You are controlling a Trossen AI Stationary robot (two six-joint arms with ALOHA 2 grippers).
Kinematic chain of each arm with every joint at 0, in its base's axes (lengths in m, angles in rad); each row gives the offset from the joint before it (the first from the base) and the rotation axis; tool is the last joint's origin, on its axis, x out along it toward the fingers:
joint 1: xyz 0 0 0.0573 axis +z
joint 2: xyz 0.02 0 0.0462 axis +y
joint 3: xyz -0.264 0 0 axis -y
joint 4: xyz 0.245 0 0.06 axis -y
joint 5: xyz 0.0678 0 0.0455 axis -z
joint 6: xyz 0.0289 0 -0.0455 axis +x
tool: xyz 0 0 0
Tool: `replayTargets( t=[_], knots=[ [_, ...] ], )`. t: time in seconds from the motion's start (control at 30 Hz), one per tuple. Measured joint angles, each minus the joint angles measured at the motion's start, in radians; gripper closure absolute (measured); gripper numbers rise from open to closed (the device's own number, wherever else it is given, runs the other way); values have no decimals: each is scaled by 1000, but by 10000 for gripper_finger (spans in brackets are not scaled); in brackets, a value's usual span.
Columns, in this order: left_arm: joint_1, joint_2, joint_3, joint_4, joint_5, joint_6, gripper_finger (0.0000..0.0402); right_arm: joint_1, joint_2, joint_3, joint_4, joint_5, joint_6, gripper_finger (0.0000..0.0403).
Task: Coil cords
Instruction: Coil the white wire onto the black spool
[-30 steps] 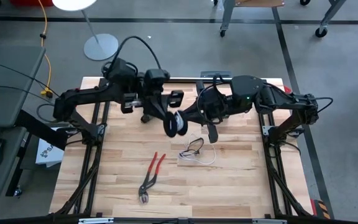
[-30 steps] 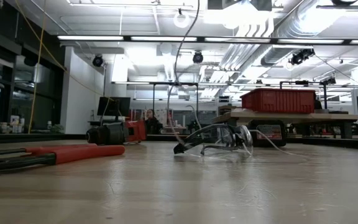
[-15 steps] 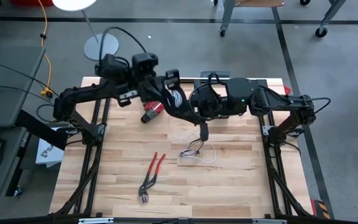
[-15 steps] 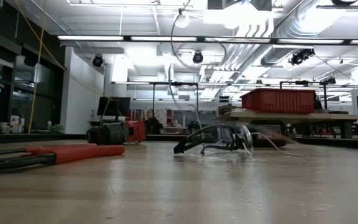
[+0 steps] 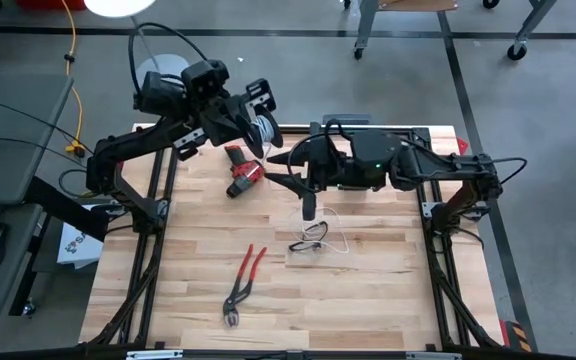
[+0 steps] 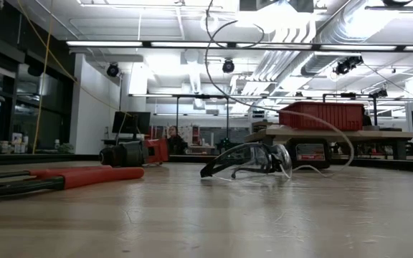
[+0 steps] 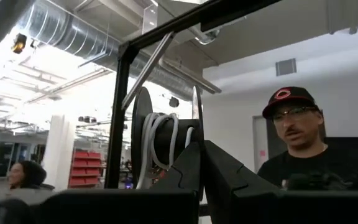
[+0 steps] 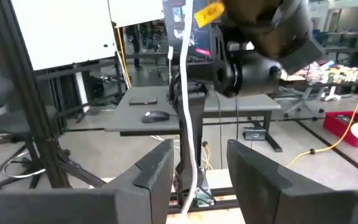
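**Spool raised at the upper left, cord trailing down to the desk**

In the high view the left end effector (image 5: 253, 118) sits in the upper left of the centre, above the far edge of the desk (image 5: 388, 300), clenched on the black spool (image 5: 258, 122). The left wrist view shows the spool (image 7: 157, 143) edge-on between that arm's dark fingers (image 7: 188, 171), with several turns of white cord (image 7: 160, 140) wound round its core.

The right end effector (image 5: 286, 172) reaches toward the spool from the frame's centre, its jaws standing apart. In the right wrist view the white cord (image 8: 188, 137) hangs straight down between its two fingers (image 8: 157, 171), and I cannot tell whether it touches either one.

The loose end of the cord (image 5: 330, 238) lies in loops on the desk at mid-frame, beside a pair of safety glasses (image 5: 310, 238). Red-handled pliers (image 5: 243, 285) lie lower left of them, and a red and black tool (image 5: 240, 178) lies near the far edge.

Two people show in the left wrist view's background.
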Motion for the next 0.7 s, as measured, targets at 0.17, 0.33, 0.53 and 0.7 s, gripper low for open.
replayTargets(
  t=[0.17,0.33,0.53,0.7],
  knots=[
    [17,0,0,-7,1,0,402,0,6,0,0,-54,22,260],
    [30,0,0,-5,1,0,402,-1,13,0,3,-47,22,260],
    [32,0,0,-5,-3,9,401,-7,40,-1,4,-32,9,260],
    [32,0,0,-6,-3,5,402,-13,44,-1,11,-32,-2,261]
  ],
)
